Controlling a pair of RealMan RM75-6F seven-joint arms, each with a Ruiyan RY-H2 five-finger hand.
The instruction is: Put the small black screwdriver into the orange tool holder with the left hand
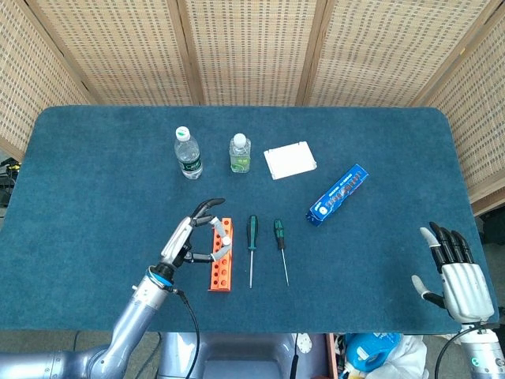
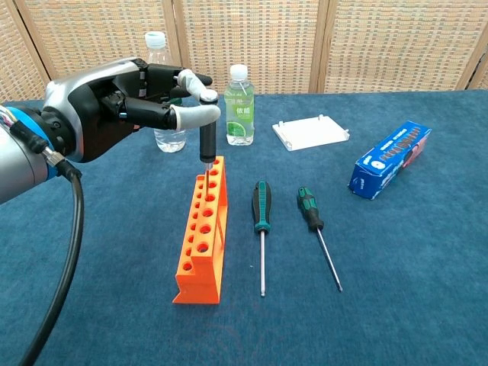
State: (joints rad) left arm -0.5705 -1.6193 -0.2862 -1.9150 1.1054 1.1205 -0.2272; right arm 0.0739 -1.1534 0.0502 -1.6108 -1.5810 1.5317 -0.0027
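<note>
My left hand (image 2: 122, 107) (image 1: 192, 234) pinches the small black screwdriver (image 2: 207, 142) upright by its handle. Its thin shaft goes down into a hole near the far end of the orange tool holder (image 2: 203, 230) (image 1: 221, 256). The handle's lower end stands just above the holder's top. The other fingers are spread behind the handle. My right hand (image 1: 455, 272) shows only in the head view, at the table's near right edge, fingers apart and holding nothing.
Two green-handled screwdrivers (image 2: 261, 216) (image 2: 313, 221) lie right of the holder. Two water bottles (image 2: 239, 94) (image 2: 158, 99) stand behind my left hand. A flat white plate (image 2: 311, 132) and a blue box (image 2: 390, 159) lie at the back right.
</note>
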